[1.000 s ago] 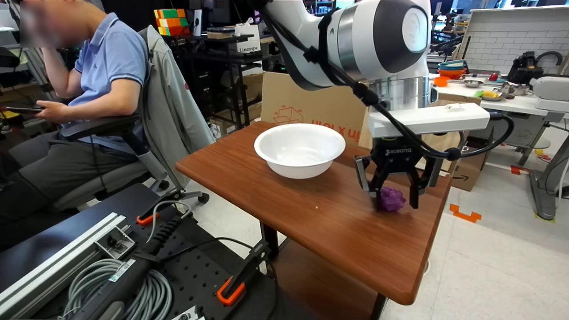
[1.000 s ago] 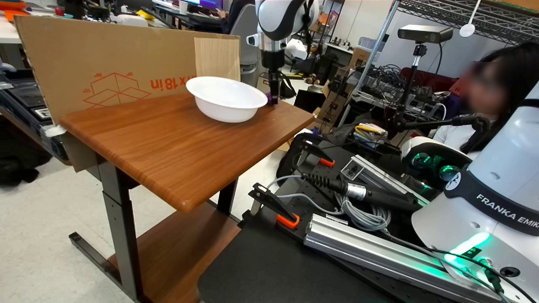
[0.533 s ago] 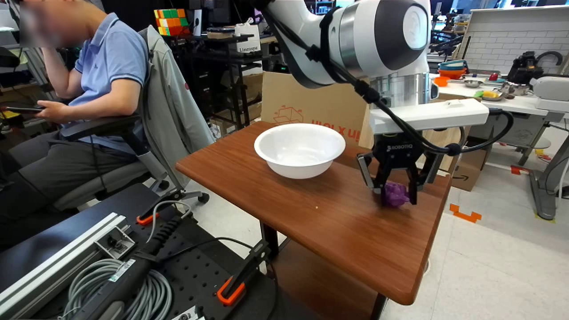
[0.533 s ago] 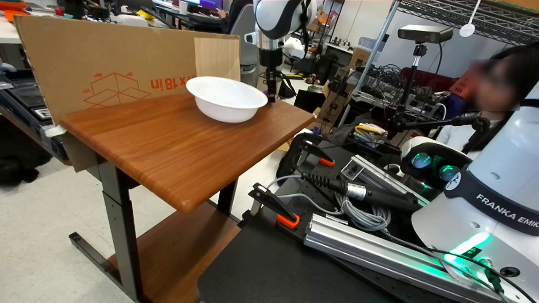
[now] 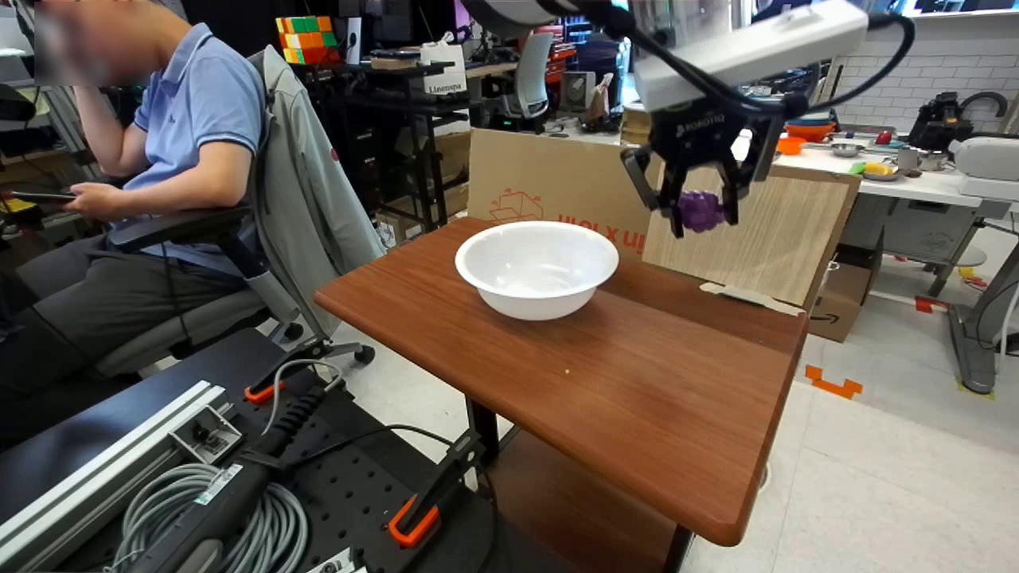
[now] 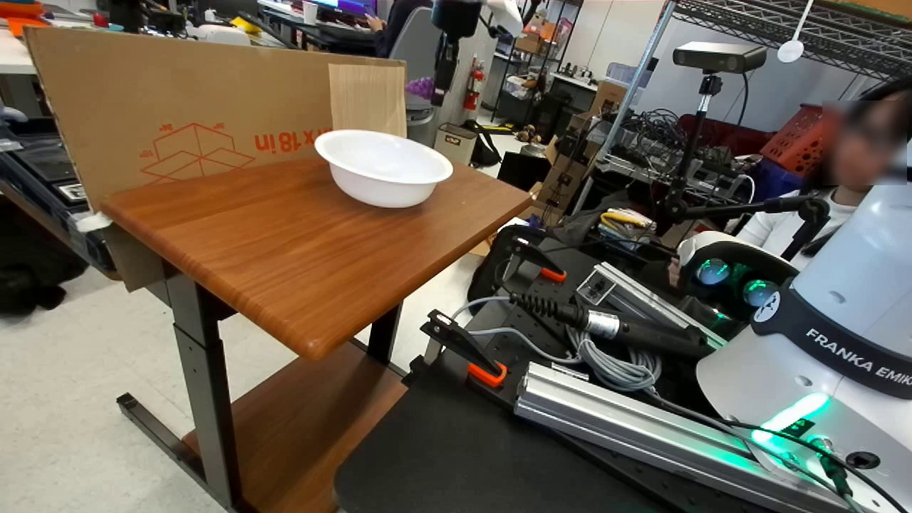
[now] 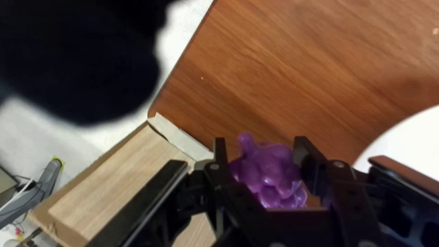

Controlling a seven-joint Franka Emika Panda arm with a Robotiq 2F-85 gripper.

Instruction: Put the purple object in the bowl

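Note:
The lumpy purple object (image 5: 700,212) is held between the fingertips of my gripper (image 5: 704,223), high above the far right part of the table in an exterior view. It also shows beside the gripper (image 6: 439,98) as a purple lump (image 6: 421,87) in an exterior view. In the wrist view the purple object (image 7: 269,171) sits between both fingers. The white bowl (image 5: 537,307) stands upright on the table, apart from the gripper; its inside looks empty. The bowl (image 6: 377,191) is nearer than the gripper in an exterior view. The bowl's edge (image 7: 408,147) shows in the wrist view.
The brown table (image 5: 637,414) carries the bowl. A cardboard sheet (image 6: 214,92) stands upright along its edge, with a wood-patterned panel (image 5: 748,231) beyond the table's far edge. A black bench with clamps and a coiled cable (image 5: 211,509) lies in front. A person (image 5: 195,143) sits nearby.
The fingers have closed on the purple object. The gripper has lifted it well up off the table and tilted slightly. The bowl has not moved.

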